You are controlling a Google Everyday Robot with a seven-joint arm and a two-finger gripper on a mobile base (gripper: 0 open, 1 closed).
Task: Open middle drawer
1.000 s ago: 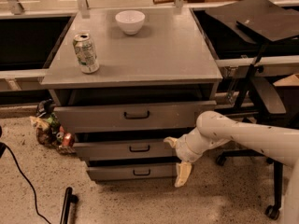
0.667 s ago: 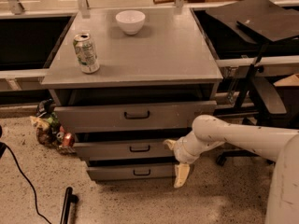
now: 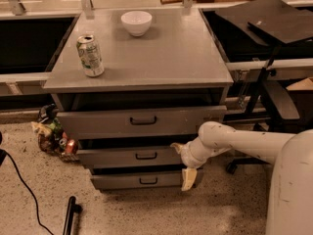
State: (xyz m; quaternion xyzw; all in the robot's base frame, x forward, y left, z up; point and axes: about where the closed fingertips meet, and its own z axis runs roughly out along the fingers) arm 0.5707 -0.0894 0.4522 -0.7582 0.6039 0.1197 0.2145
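Observation:
The grey cabinet has three drawers. The middle drawer has a medium-height flat front and a small black bar handle, and it stands slightly out from the cabinet. My gripper is at the right end of that front, to the right of the handle. It is open: the upper cream finger is at the front's top edge and the lower finger hangs below it, over the bottom drawer. My white arm reaches in from the right.
A green-white can and a white bowl stand on the cabinet top. The tall top drawer is partly out. Snack bags lie on the floor at left. A black chair stands right. A black cable and bar lie in front.
My arm and gripper have shifted slightly left along the middle drawer front. The drawers look unchanged.

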